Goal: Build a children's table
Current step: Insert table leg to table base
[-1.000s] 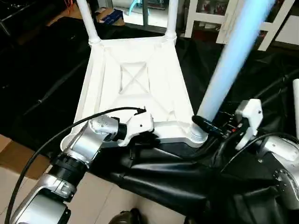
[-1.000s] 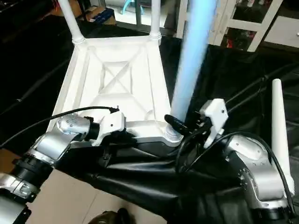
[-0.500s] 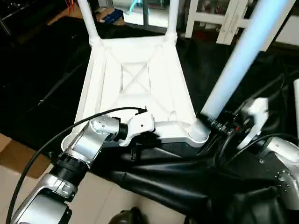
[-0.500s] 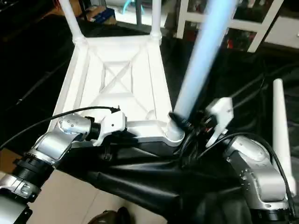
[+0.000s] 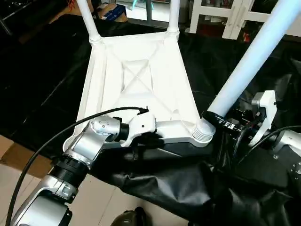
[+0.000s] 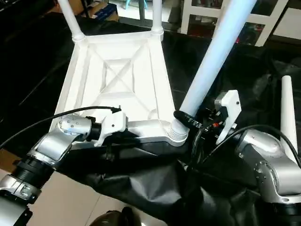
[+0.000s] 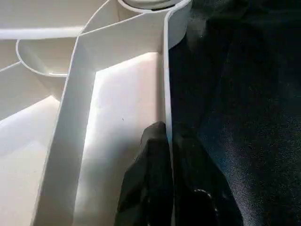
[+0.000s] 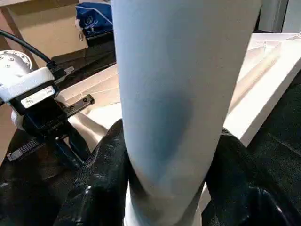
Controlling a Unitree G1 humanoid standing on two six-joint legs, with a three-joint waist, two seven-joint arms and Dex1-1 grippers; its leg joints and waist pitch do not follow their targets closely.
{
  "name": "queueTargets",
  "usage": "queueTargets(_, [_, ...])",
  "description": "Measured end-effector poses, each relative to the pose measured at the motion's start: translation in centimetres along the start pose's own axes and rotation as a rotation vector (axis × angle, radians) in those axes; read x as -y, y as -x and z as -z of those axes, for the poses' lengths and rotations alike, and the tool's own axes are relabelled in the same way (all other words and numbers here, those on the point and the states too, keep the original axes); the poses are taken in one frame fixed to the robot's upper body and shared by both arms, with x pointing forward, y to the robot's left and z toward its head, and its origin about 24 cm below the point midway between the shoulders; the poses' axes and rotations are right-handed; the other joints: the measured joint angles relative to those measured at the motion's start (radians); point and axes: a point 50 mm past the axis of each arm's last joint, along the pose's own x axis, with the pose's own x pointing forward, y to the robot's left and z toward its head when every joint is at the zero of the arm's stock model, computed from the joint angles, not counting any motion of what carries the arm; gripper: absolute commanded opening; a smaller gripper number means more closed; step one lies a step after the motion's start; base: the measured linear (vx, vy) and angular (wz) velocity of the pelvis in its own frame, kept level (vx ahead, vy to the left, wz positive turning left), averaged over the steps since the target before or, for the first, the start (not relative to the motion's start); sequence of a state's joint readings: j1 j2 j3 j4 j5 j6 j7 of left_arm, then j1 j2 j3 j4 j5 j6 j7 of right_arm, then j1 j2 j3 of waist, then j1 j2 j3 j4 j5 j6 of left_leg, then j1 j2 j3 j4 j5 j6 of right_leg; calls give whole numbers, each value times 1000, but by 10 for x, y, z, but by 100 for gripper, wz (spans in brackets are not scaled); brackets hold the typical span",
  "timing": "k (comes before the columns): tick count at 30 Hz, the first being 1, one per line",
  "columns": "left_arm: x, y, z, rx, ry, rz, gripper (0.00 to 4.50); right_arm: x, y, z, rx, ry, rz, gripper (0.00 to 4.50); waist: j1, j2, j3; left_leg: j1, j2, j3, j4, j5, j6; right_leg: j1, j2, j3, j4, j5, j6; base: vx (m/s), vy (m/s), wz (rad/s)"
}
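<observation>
Left gripper fingers clamp the ribbed white plastic top rim. Right gripper fingers grip a smooth tapered leg at the ridged corner socket.

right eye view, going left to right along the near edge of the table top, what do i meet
Left arm's silver forearm → left tool, clamped on the table top's near rim → near right corner socket with a leg leaning up out of it → right tool around that leg's base → loose leg on the black sheet.

White X-ribbed table top, white legs, black sheet.
</observation>
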State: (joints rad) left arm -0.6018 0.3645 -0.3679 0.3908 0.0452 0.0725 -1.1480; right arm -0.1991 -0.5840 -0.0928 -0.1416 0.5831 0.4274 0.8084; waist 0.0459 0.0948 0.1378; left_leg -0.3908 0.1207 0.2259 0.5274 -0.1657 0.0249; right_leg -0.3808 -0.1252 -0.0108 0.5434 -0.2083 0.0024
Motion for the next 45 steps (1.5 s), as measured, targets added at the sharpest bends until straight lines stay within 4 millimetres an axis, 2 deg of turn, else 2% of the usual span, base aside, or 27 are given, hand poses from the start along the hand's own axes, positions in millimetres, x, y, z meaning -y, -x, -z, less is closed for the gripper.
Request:
queueTargets(8, [-1,1,-1,5,-17,-4,4,-6,-5,-6,6,47,-13,186,1,3,1,-7,0,0,0,1,0,-2,-1,-1,2,7,0,0,0,0])
queueTargets(21, [0,1,-2,6,-26,-4,4,-14,-13,-10,-30,184,-44,186,5,5,0,-9,1,0,5,1,0,-2,-1,-2,5,7,0,0,0,0])
queueTargets(32, [-1,1,-2,5,-25,-9,4,-12,-14,-9,-37,207,-56,186,5,5,0,-9,2,0,10,1,1,-3,-1,-2,11,7,0,0,0,0])
queueTargets(38, [-2,2,1,-5,-19,-18,4,-10,-22,-6,-6,166,-47,186,-5,5,1,-9,3,0,14,1,0,-3,-1,-2,16,7,0,0,0,0])
queueTargets(45, [-2,3,2,-16,-21,-20,4,-8,-43,-5,-20,177,-74,186,-12,4,1,-9,4,0,16,1,0,-3,-1,-2,17,7,-1,0,0,0])
